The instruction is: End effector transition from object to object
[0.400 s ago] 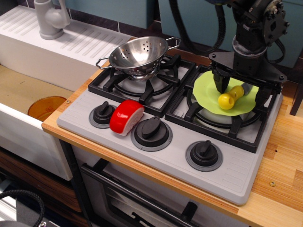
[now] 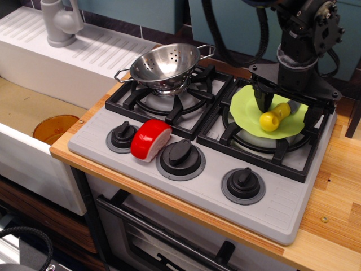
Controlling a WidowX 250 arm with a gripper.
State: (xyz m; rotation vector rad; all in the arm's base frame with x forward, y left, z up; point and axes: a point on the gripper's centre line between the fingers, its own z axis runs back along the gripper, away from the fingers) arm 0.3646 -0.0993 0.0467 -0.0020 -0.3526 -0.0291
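Our end effector (image 2: pixel 286 108) hangs over the right-hand burner of the toy stove (image 2: pixel 186 186), its wide black crossbar spanning a lime-green plate (image 2: pixel 243 110) that rests on the grate. Its jaws stand wide: one short dark finger (image 2: pixel 263 99) drops to the left of a small yellow object (image 2: pixel 274 115), the other sits far to the right by the plate's edge, and nothing is held between them.

We judge the yellow object, which looks like the knobbed handle of a utensil with a grey end, to be light, rigid plastic, smooth and likely to slip or roll. If we were to take it, the narrow middle would be the safest place to close on. The plate looks thin and could shift under a push.

Farther left, a steel colander (image 2: pixel 164 65) sits on the other burner, stiff and light, best taken by its rim or a handle. A red-rinded cheese wedge (image 2: pixel 150 139) lies near the knobs (image 2: pixel 181 153). Beyond the stove lie a white sink (image 2: pixel 34 107) and grey faucet (image 2: pixel 58 21).
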